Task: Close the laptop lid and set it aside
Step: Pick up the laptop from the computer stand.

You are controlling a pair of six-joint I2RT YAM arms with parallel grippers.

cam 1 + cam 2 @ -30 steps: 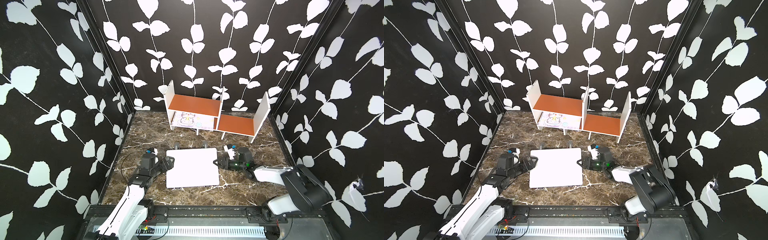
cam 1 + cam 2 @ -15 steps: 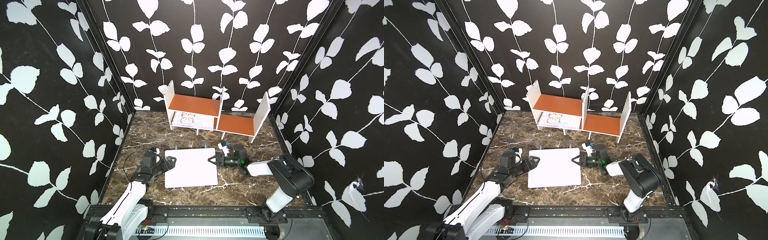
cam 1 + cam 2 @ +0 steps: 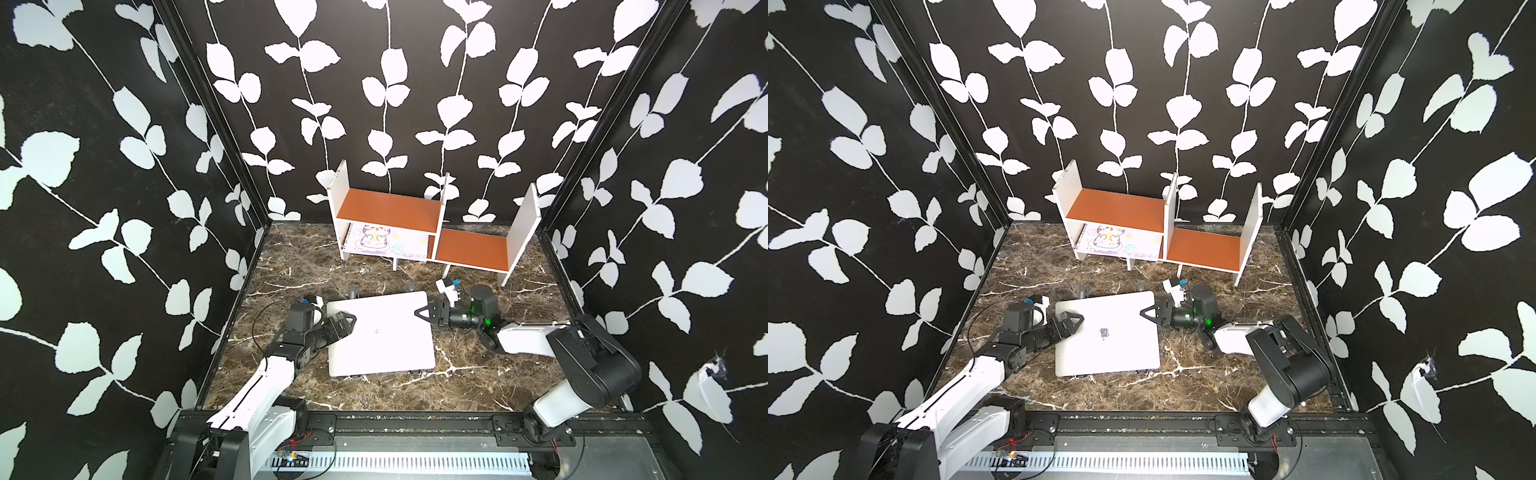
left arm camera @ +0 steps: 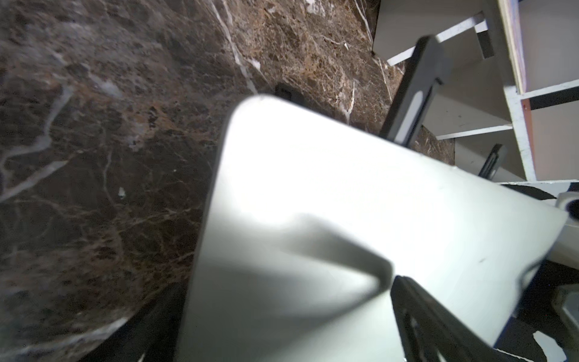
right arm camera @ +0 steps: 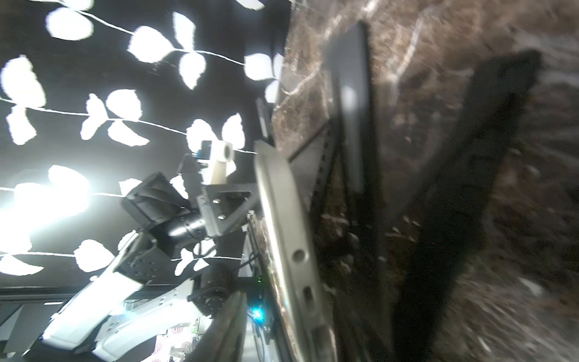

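Note:
The laptop [image 3: 380, 336] [image 3: 1106, 336] lies shut in mid-table, its pale lid [image 4: 344, 194] down flat with the small logo showing on top. It rests tilted on a black folding stand [image 5: 347, 109]. My left gripper [image 3: 347, 324] [image 3: 1075, 322] [image 4: 282, 313] is open astride the laptop's left edge, one finger over the lid and one below it. At the laptop's right edge my right gripper [image 3: 419, 311] [image 3: 1144, 311] [image 5: 329, 297] has its jaws apart, with the thin silver edge [image 5: 282, 219] between the fingers and gaps on both sides.
A white and orange shelf unit [image 3: 388, 210] stands at the back, with a cartoon-cat notebook [image 3: 374, 241] under its left part. Two black stand tabs [image 3: 353, 291] poke out behind the laptop. Leaf-patterned walls close in three sides of the marble table [image 3: 457, 386].
My right gripper has reached left to the laptop's right edge, and its jaws have narrowed a little. The left gripper has edged onto the left edge. The laptop has barely shifted.

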